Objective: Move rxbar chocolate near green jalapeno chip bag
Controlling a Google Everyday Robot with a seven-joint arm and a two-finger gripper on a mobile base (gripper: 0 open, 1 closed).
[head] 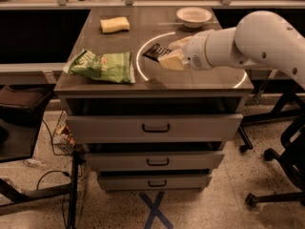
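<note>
The green jalapeno chip bag lies crinkled at the front left of the countertop. The rxbar chocolate, a small dark flat bar, is at my gripper above the middle of the counter, to the right of the bag. The gripper's pale fingers are opening at the bar's right end. The white arm reaches in from the right. The bar hangs tilted, apart from the bag.
A yellow sponge lies at the back left. A white bowl sits at the back right. A white ring is marked on the counter. Drawers are below; office chair legs stand at the right.
</note>
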